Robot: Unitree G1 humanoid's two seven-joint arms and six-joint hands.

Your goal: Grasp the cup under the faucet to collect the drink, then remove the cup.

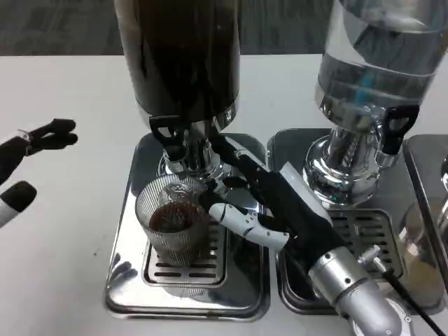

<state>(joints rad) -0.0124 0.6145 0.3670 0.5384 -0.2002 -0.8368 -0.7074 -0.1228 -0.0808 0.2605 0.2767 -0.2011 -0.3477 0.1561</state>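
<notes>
Head view: right hand (269,210) fingers open beside cup (173,220) under faucet (170,136); left hand (28,164) fingers apart

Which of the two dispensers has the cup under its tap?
The dark-drink dispenser on the picture's left; the ribbed glass cup stands on its drip tray beside the right hand. The clear-liquid dispenser has none.

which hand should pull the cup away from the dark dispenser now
Right. The right hand is already open beside the cup on the drip tray; the left hand sits far off at the table's edge.
</notes>
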